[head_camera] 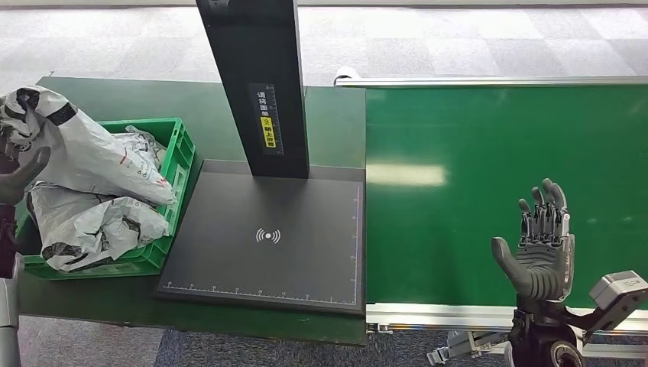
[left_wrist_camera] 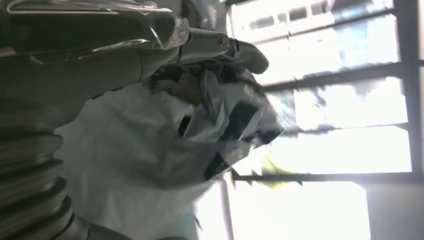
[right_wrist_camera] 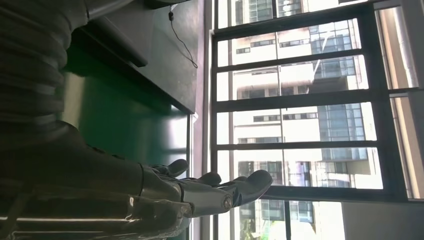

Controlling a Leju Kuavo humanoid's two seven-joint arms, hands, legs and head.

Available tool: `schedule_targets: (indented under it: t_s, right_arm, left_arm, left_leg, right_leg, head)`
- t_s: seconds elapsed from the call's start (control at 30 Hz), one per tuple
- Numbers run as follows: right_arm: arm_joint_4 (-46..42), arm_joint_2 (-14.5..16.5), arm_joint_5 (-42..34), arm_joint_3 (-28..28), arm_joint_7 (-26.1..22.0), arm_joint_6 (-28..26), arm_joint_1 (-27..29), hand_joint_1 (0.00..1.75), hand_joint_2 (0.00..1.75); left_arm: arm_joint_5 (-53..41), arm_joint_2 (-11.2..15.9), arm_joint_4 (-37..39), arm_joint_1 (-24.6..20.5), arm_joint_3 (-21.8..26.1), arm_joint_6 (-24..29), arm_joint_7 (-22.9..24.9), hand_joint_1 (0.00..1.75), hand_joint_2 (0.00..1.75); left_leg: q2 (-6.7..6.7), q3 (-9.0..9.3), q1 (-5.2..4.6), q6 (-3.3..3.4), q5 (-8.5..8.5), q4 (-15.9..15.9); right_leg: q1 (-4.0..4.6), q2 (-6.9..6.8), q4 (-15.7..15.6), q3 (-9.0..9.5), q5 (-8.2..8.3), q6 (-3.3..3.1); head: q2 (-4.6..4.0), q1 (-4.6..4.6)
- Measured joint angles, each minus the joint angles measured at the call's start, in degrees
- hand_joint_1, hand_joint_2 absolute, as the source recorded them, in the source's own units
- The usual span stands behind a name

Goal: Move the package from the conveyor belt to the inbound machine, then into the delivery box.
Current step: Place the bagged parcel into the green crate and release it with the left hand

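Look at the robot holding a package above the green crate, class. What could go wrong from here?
1. The green crate is already heaped with grey bags above its rim, so the package may slide off and land on the table.
2. The left hand sits at the picture's edge, so its hold is hard to check; a loose hold could drop the package early.
3. The right hand waits open above the belt; an arriving parcel might bump it.

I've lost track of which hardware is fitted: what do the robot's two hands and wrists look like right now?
The right hand has a grey palm and thick grey thumb, darker segmented fingers with metal links, and a grey box-shaped module beside its dark wrist. The left hand shows the same thick grey thumb; its wrist view shows a grey ribbed cover under clear plastic film.
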Motion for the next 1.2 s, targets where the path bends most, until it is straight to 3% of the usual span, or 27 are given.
schedule_targets:
  t_s: [0.1,0.33,0.37,0.43,0.5,0.83,0.97,1.07,1.2]
  right_arm:
    - [-0.3,0.3,0.0,-0.1,0.2,0.3,0.9,0.00,1.75]
    - [-0.6,0.5,0.1,-0.1,0.3,0.4,1.6,0.00,1.75]
    - [-0.8,0.8,0.2,-0.1,0.3,0.4,1.9,0.00,1.75]
    - [-2.0,2.4,1.3,-0.4,0.3,0.8,3.6,0.00,1.75]
    - [-3.1,4.1,2.2,-0.7,0.2,1.3,5.1,0.00,1.75]
    - [-3.6,5.1,2.6,-1.3,0.2,1.8,5.2,0.00,1.75]
    - [-3.5,5.2,3.0,-1.2,0.2,2.1,4.8,0.00,1.75]
    - [-3.1,5.2,4.2,-0.8,0.2,2.4,4.3,0.00,1.75]
    - [-1.2,5.6,7.8,2.4,-0.2,2.5,2.9,0.00,1.75]
  left_arm:
    - [13.5,-3.0,-5.2,4.1,0.8,-4.5,-1.1,0.00,1.75]
    - [13.0,-4.6,-8.3,6.1,1.3,-4.6,-3.9,0.00,1.75]
    - [11.0,-5.5,-9.9,6.3,1.3,-3.5,-6.2,0.00,1.75]
    - [0.7,-9.4,-19.1,7.8,1.0,3.5,-14.9,0.00,1.75]
    - [-7.4,-13.1,-28.2,9.4,0.5,9.8,-20.6,0.00,1.75]
    - [-14.1,-15.7,-36.0,10.5,-0.9,13.9,-24.1,0.00,1.75]
    - [-13.6,-16.1,-37.8,12.1,-3.3,11.1,-23.8,0.00,1.75]
    - [-13.3,-16.9,-38.1,15.0,-6.7,6.7,-21.4,0.00,1.75]
    - [-16.4,-19.4,-32.8,19.6,-16.2,2.6,-17.4,0.00,1.75]
  left_leg:
    - [-0.02,-0.02,0.00,0.02,-0.05,0.0]
    - [-0.05,-0.02,0.00,0.04,-0.06,0.0]
    - [-0.06,-0.02,0.00,0.04,-0.06,0.0]
    - [-0.06,-0.02,0.00,0.04,-0.06,0.0]
    - [-0.04,-0.01,0.00,0.04,-0.06,0.0]
    - [-0.04,0.00,0.00,0.04,-0.06,0.0]
    - [-0.04,-0.01,0.00,0.05,-0.07,0.0]
    - [-0.03,0.00,-0.01,0.05,-0.09,0.0]
    - [-0.05,0.02,-0.05,0.06,-0.10,0.0]
  right_leg:
    - [0.00,-0.01,0.0,-0.02,-0.03,0.02]
    - [0.00,-0.04,0.0,-0.02,-0.04,0.03]
    - [0.00,-0.05,0.0,-0.02,-0.04,0.03]
    - [0.00,-0.04,0.0,-0.01,-0.03,0.03]
    - [0.00,-0.03,0.0,0.00,-0.03,0.03]
    - [0.00,-0.03,0.0,0.02,-0.03,0.03]
    - [-0.01,-0.03,0.0,0.01,-0.03,0.03]
    - [-0.02,-0.03,0.0,0.01,-0.04,0.03]
    - [-0.06,-0.03,0.0,0.02,-0.04,0.04]
  head:
    - [0.00,0.01]
    - [0.00,0.01]
    - [0.00,0.01]
    - [0.00,0.01]
    - [0.00,0.01]
    - [0.00,0.01]
    - [0.00,0.01]
    - [0.00,0.00]
    - [0.00,-0.01]
